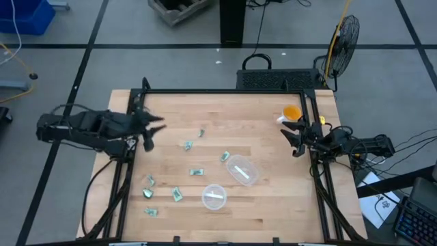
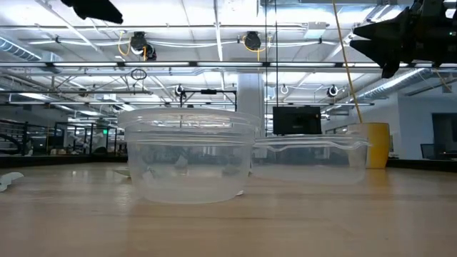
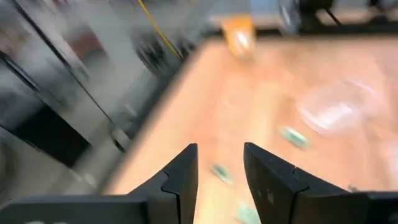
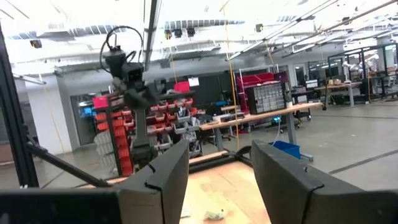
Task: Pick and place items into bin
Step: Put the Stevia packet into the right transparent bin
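Left gripper (image 1: pixel 151 130) is up over the left edge of the wooden table (image 1: pixel 266 212), fingers apart with nothing between them, and the wrist view shows a clear gap. Right gripper (image 1: pixel 295 139) hangs at the far right edge beside the orange cup (image 1: pixel 291 113), jaws also apart and empty.

And the goods? Small green-and-white wrapped pieces lie scattered across the boards — one near the middle (image 1: pixel 188 145), another by it (image 1: pixel 202 132), one beside the clear tub (image 1: pixel 224 156), one lower (image 1: pixel 196 171), and a cluster toward the front left (image 1: pixel 148 193), (image 1: pixel 177 195), (image 1: pixel 151 212). None looks to be in a container yet. Two clear tubs sit right of centre: the round one (image 1: pixel 214 196) at the front, the second (image 1: pixel 242 170) touching or nearly touching it behind.

Here's the danger as I read it — these wrappers are tiny, flat and crinkly, so the fingers closing a shade high would skid over one and flick it away. The tubs look light too; a careless descent by either arm could nudge or tip them. And the front-left cluster lies close together, so one pinch might drag a neighbour along.
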Robot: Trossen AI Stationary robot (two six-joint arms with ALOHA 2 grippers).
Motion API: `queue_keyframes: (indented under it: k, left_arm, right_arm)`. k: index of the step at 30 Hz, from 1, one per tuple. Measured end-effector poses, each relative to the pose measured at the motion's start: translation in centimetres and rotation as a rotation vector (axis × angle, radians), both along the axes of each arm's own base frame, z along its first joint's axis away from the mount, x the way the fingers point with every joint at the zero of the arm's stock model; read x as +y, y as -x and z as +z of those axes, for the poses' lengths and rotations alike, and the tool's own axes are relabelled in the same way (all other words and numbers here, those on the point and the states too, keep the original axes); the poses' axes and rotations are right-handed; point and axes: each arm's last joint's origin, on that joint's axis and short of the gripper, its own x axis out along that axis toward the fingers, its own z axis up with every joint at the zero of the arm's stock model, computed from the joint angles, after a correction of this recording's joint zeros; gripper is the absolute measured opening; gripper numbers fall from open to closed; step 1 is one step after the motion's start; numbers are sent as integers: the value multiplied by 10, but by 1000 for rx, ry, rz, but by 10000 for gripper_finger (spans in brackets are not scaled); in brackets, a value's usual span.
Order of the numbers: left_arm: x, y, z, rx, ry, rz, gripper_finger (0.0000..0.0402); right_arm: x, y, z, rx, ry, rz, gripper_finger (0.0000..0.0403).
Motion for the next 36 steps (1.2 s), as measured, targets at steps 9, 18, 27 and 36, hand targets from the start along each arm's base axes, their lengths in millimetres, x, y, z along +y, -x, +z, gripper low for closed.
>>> queue_keyframes:
  k: [9,18,27,36]
  left_arm:
    - [-27,-37,-38,252,300,-109,136]
    - [-33,-48,-53,338,304,-64,136]
    - [-27,-31,-37,217,349,10,136]
    - [-26,-17,-40,240,461,144,136]
  right_arm:
    - [0,0,0,-1,14,-3,167]
    - [3,1,37,-37,258,31,167]
    - [4,-73,111,328,398,-64,167]
    - [-1,-154,49,723,450,-35,167]
